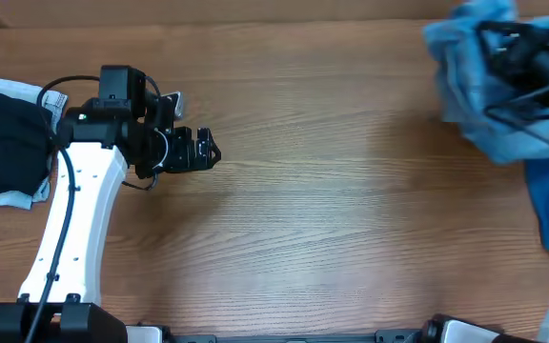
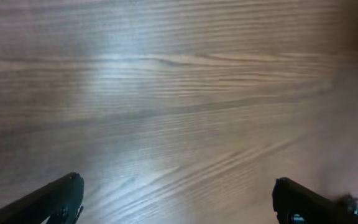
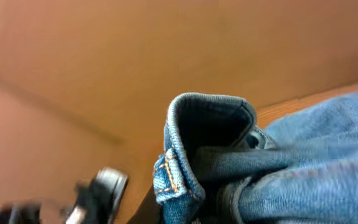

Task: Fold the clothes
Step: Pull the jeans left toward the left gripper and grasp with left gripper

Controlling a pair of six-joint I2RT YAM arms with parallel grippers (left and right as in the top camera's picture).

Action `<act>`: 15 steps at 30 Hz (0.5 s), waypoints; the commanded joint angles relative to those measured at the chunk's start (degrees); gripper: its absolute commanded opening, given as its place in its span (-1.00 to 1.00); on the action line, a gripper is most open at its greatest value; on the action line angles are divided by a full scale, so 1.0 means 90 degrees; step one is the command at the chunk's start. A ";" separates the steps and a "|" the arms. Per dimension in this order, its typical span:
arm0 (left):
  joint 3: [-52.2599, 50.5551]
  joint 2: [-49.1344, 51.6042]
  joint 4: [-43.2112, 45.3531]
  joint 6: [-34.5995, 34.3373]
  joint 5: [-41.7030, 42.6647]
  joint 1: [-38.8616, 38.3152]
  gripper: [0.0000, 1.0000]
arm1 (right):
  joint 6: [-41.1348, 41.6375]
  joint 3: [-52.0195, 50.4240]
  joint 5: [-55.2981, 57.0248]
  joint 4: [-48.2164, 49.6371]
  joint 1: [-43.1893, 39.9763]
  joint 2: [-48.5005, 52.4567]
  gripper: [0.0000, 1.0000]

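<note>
Light-blue jeans (image 1: 489, 105) hang in the air above the far right of the table (image 1: 332, 210), a dark navy piece (image 1: 3, 143) lies at its left edge; the right gripper (image 1: 513, 52), jaws pressed together, pinches the jeans by the waistband (image 3: 210, 124), raised close to its camera; the left gripper (image 1: 206, 150) hangs spread wide above the wood, touching nothing.

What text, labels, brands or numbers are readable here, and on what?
None readable.
Light-blue denim jeans: only orange stitching at the waistband, no tag in view.
Dark navy garment: no legible marking.
White left robot arm: no legible marking.
Brown wooden table: plain grain.
</note>
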 commanded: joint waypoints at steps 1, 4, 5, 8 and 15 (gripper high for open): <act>0.1095 -0.0697 -0.0381 0.0580 0.0209 0.0010 1.00 | -0.0648 0.0119 -0.0437 0.0223 0.1081 -0.0185 -0.92; 0.1948 -0.1258 -0.0500 0.0682 0.0160 0.0010 1.00 | -0.1061 0.0119 -0.0007 0.0238 0.1719 -0.0187 -0.92; 0.2244 -0.1484 -0.0495 0.0746 0.0163 0.0010 1.00 | -0.1241 0.0119 0.0092 0.0199 0.1933 -0.0187 -0.92; 0.2800 -0.2011 -0.0488 0.0928 0.0160 0.0010 1.00 | -0.1705 0.0119 0.0755 -0.0185 0.2540 -0.0204 -0.92; 0.2917 -0.2484 -0.0872 0.0928 0.0165 0.0010 1.00 | -0.1435 0.0117 0.2992 -0.0991 0.3691 -0.0194 -0.92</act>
